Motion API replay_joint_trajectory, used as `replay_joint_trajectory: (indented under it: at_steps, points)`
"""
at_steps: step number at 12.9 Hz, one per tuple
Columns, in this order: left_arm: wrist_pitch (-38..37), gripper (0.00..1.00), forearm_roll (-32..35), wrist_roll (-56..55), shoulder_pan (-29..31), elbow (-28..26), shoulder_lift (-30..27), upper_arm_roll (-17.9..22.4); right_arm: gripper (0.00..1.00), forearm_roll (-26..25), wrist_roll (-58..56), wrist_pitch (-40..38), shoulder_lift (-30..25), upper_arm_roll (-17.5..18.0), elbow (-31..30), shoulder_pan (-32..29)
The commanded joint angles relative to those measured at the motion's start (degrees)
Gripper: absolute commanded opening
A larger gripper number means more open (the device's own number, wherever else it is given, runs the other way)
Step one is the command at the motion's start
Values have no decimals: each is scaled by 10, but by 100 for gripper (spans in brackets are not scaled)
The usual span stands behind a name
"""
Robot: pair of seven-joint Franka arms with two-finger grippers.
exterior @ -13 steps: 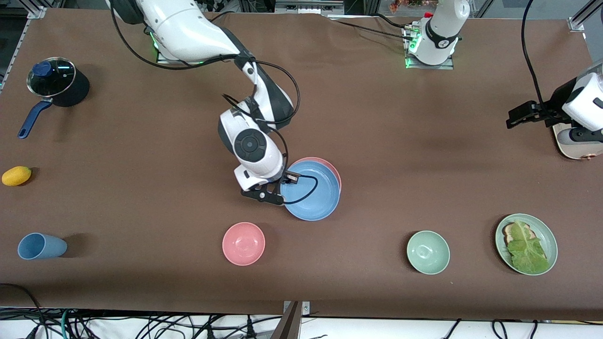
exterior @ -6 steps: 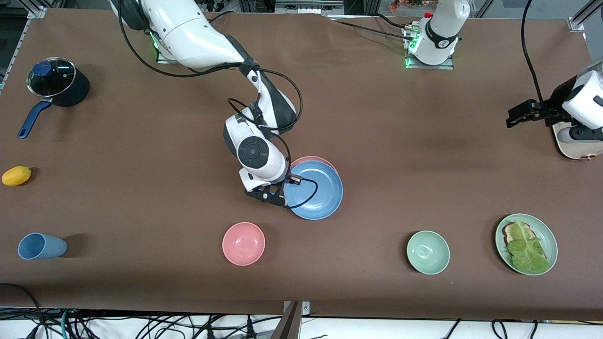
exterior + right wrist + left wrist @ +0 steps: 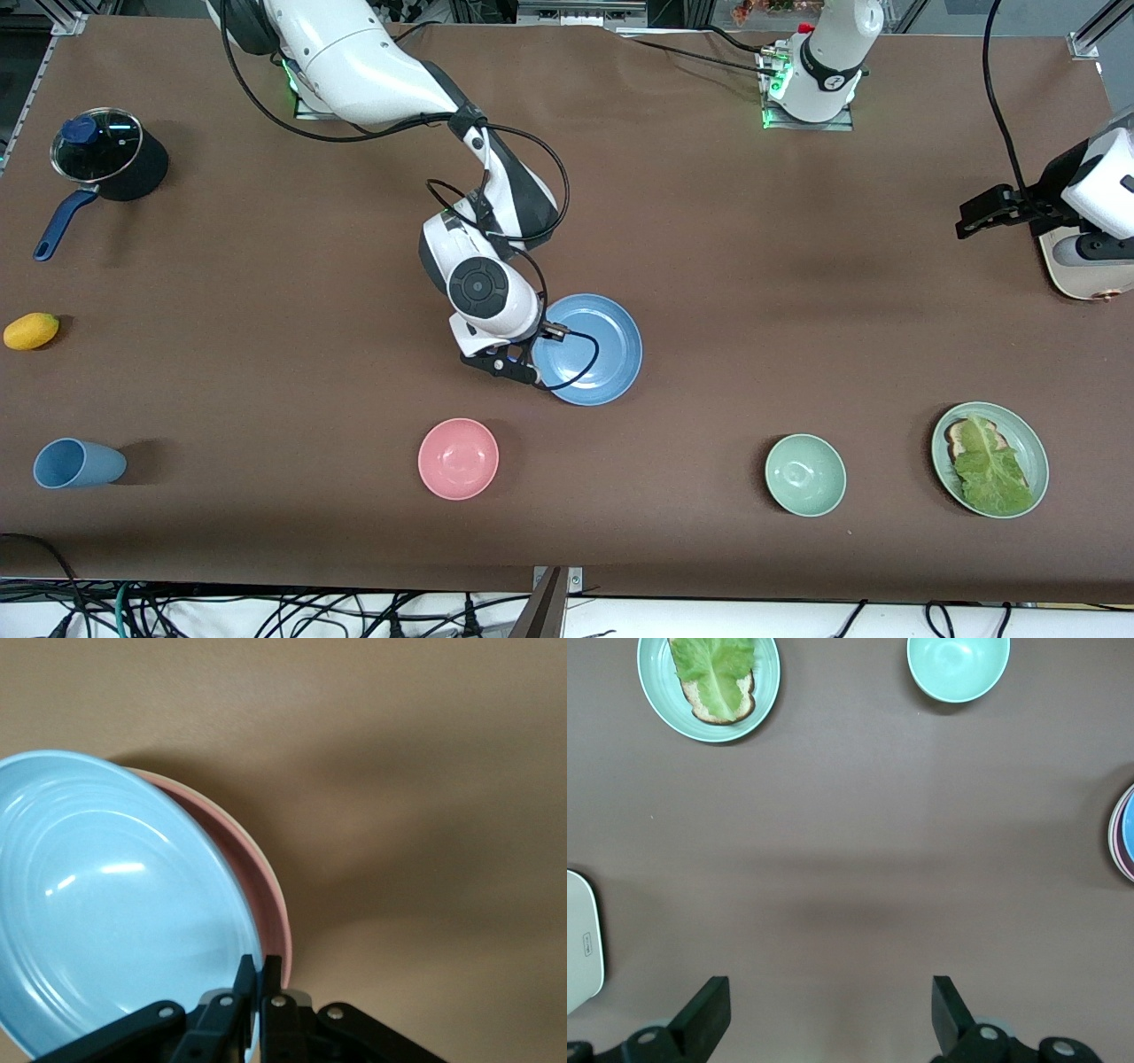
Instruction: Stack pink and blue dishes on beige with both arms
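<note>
At mid-bench the right gripper (image 3: 532, 361) is pinching the blue plate (image 3: 592, 350) rim, lying on the pink plate (image 3: 257, 881) over the beige plate (image 3: 260, 849), so only releasing is remaining, while the left gripper (image 3: 824, 1019) is waiting, jaws spread.

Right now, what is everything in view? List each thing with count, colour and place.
blue plate: 1, blue, mid-table, top of the stack, rim in the right gripper
pink plate: 1, pink, under the blue plate
beige plate: 1, only a rim edge shows under the pink plate
pink bowl: 1, pink, nearer the camera than the stack
green bowl: 1, pale green
green plate: 1, with lettuce and toast, left arm's end
cup: 1, blue, on its side
pot: 1, dark, glass lid
lemon: 1, yellow
board: 1, pale, table edge
right gripper: shut on the blue plate
left gripper: open, waiting over bare table
</note>
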Motion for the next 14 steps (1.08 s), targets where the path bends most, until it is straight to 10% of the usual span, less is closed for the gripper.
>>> replay_joint_trajectory:
  at_steps: [1,4,6,7,14]
  points:
    - [-1,100,11,8,-2,21,-2,2,0,8,4,-3,-6,-1,-19,1]
    - [-1,100,10,9,-1,26,3,3,15,8,5,-3,-6,-2,-19,-2]
    - [-1,100,10,10,1,26,3,3,83,8,9,-5,-10,-3,-18,-2]
    - [-1,100,10,10,-2,26,3,3,100,6,10,-6,-20,-5,-18,-1]
    - [2,100,10,11,-3,26,3,3,100,-36,-173,-116,-150,-152,-20,-15]
